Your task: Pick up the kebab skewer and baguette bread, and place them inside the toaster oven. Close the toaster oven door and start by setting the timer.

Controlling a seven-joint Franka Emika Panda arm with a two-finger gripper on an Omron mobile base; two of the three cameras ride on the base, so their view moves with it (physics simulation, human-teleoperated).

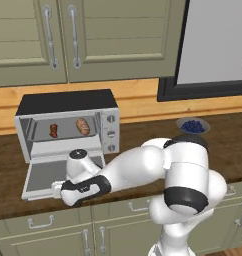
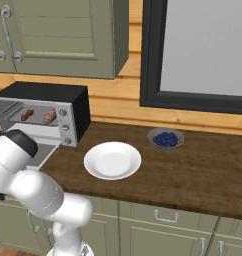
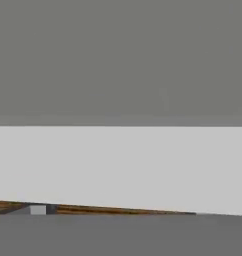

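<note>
— So, we see the toaster oven door [image 1: 45, 175] folded down, our gripper [image 1: 57, 190] at its front edge; finger spread, we cannot tell.
— Inside the toaster oven [image 1: 68, 125] we see the kebab skewer [image 1: 53, 130] left, the baguette bread [image 1: 83, 126] right.

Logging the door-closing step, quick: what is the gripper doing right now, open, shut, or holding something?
Gripper: at the front edge of the lowered toaster oven door; whether it is open or shut cannot be told.

Matt wooden counter [image 2: 203, 165] — glossy plate [image 2: 112, 160]
</note>
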